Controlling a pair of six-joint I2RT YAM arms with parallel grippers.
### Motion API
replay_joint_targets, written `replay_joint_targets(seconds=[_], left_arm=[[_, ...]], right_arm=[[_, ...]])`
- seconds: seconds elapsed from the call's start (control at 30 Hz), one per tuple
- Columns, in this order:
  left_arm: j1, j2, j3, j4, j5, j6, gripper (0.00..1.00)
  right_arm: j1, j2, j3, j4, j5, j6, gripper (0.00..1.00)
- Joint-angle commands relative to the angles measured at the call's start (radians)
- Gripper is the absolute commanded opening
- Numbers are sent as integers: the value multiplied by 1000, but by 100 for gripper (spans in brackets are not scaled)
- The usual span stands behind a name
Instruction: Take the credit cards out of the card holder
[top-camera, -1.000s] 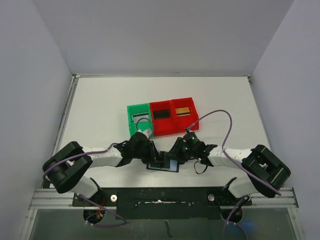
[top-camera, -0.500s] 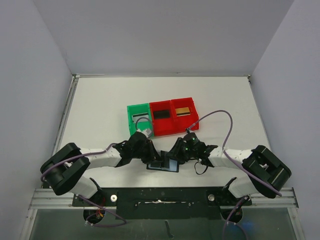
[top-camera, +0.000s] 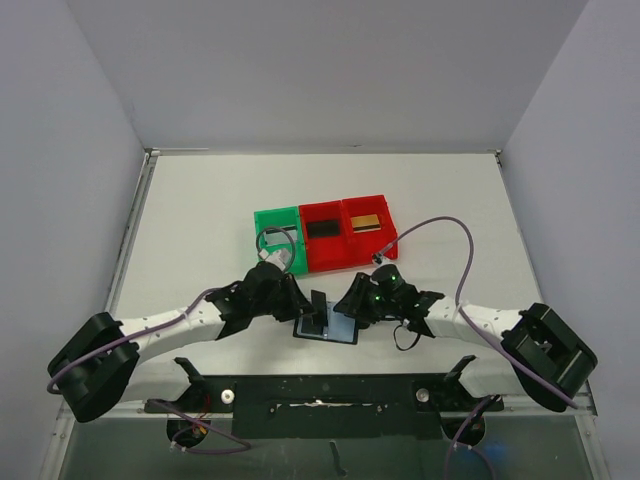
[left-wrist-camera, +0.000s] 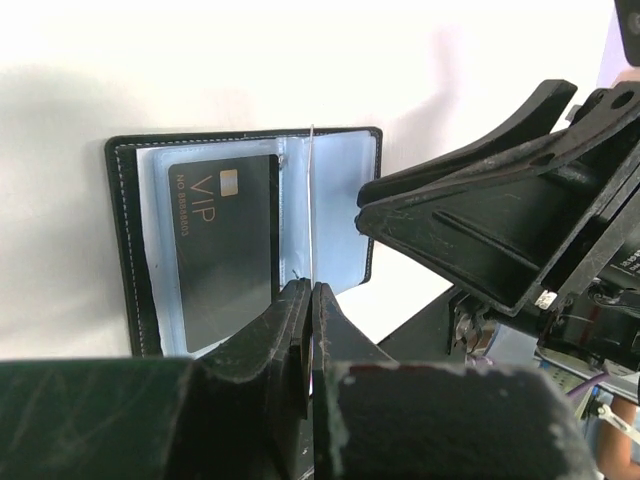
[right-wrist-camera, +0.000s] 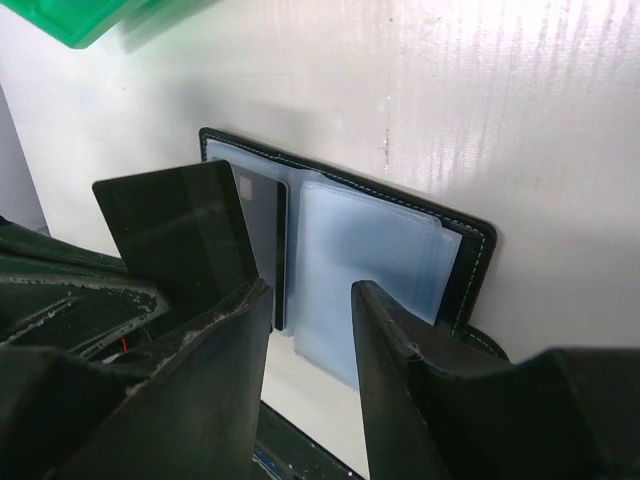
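Observation:
The card holder lies open and flat on the table near the front edge. My left gripper is shut on a dark credit card and holds it upright just above the holder. In the left wrist view the held card shows edge-on between my shut gripper. A black VIP card sits in the holder's left pocket. My right gripper is open over the holder's right pocket. In the right wrist view the gripper is empty, with the held card to its left.
A green bin and two red bins stand in a row behind the holder. The green bin holds a grey card, the red ones a black card and a gold card. Grey walls enclose the table.
My left gripper has drawn a dark card out of the holder and lifted it upright. The left arm has stretched out to the left. The right gripper stays over the holder.

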Motion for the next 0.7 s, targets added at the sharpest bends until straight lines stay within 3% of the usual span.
replay_joint_targets(seconds=[0.0,0.47,0.67], left_arm=[[4,-89,12,-34,-89,25,0],[4,-312,4,-213,-310,-6,0],[7,-377,-22,-219,-336,-16,0]], right_arm=[[-3,-45,33,23,-16,-60,39],[47,143,143,140,-124,-76,39],[45,184,147,51,-71,-51,37]])
